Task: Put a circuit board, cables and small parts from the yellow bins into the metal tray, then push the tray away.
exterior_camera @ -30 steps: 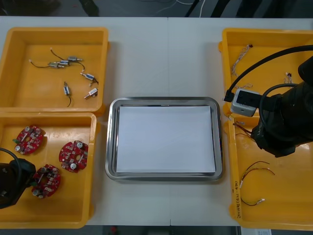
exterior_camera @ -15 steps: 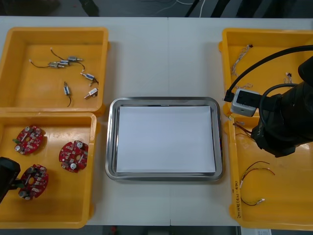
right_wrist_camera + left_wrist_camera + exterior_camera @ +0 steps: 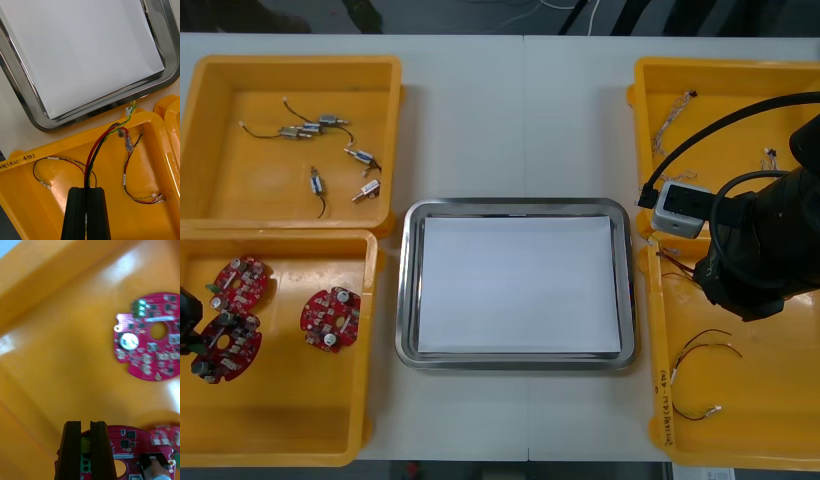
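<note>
My left gripper (image 3: 85, 425) is shut on the edge of a round red circuit board (image 3: 127, 446), held over the near left yellow bin (image 3: 290, 420). In the front view that board (image 3: 225, 345) hangs at the bin's left side beside the gripper (image 3: 188, 320). Two more boards (image 3: 240, 283) (image 3: 330, 318) lie in the same bin; one of them (image 3: 150, 337) shows beyond the fingers. My right gripper (image 3: 87, 189) is shut on a red and yellow cable (image 3: 93, 157) in the near right bin (image 3: 22, 195), under the right arm (image 3: 760, 255). The metal tray (image 3: 510, 207) is white inside and holds nothing.
The far left bin (image 3: 220, 190) holds several small metal parts (image 3: 330, 150). The far right bin (image 3: 660, 75) contains thin cables (image 3: 672, 112). More red and yellow cables (image 3: 705, 345) lie in the near right bin. A grey box (image 3: 680, 210) sits on the right arm.
The left gripper has carried its circuit board leftward and a little farther away within the near left bin. The right arm has stayed still.
</note>
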Robot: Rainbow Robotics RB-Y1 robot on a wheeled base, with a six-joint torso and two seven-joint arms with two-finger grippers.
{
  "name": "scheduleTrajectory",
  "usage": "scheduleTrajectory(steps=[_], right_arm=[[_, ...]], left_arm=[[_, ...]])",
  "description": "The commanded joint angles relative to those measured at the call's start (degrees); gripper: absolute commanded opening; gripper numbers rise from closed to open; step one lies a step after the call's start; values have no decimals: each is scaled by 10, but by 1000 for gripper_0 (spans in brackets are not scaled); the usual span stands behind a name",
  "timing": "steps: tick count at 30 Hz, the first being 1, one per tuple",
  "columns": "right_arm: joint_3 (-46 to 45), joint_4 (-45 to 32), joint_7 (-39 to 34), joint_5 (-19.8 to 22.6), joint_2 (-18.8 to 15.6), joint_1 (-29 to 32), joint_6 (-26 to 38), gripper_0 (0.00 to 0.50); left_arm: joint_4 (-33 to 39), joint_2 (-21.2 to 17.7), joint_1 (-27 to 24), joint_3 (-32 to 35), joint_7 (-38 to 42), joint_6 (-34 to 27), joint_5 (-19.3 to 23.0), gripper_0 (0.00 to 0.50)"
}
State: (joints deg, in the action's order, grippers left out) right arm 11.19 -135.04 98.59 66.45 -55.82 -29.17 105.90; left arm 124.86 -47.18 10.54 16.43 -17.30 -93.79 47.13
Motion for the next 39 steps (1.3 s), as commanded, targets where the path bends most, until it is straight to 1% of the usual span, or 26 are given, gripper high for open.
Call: scheduleTrajectory(steps=[1, 4, 9, 11, 12, 14, 19, 21, 28, 33, 39], right_arm=[[8, -14, -17, 4, -22, -18, 1, 0], [8, -14, -17, 4, -22, -18, 1, 0], [8, -14, -17, 4, -22, -18, 0, 0], [8, -14, -17, 4, -23, -18, -1, 0], [8, -14, -17, 4, -22, -18, -1, 0], [8, -14, -17, 4, -22, -18, -1, 0], [8, -14, -17, 4, -22, -18, -2, 0], [8, -14, -17, 4, -22, -18, -2, 0], [8, -14, -17, 4, -23, -18, -2, 0], [8, -14, -17, 4, -22, -18, -2, 0], [8, -14, -17, 4, -22, -18, -1, 0]], left_arm=[[32, -48, -64, -3, -20, -29, 38, 0], [39, -62, -92, -23, -21, -31, 55, 0], [45, -78, -152, -80, -22, -39, 60, 0], [46, -85, -187, -111, -22, -44, 63, 0], [46, -86, -195, -119, -21, -46, 63, 0], [46, -90, -234, -158, -20, -58, 64, 0], [45, -87, -308, -239, -12, -72, 64, 0], [45, -80, -338, -276, -6, -72, 60, 0], [38, -49, -409, -358, 6, -72, 41, 0], [17, -15, -463, -423, 14, -72, 15, 0], [-13, 25, -509, -486, 24, -60, -23, 0]])
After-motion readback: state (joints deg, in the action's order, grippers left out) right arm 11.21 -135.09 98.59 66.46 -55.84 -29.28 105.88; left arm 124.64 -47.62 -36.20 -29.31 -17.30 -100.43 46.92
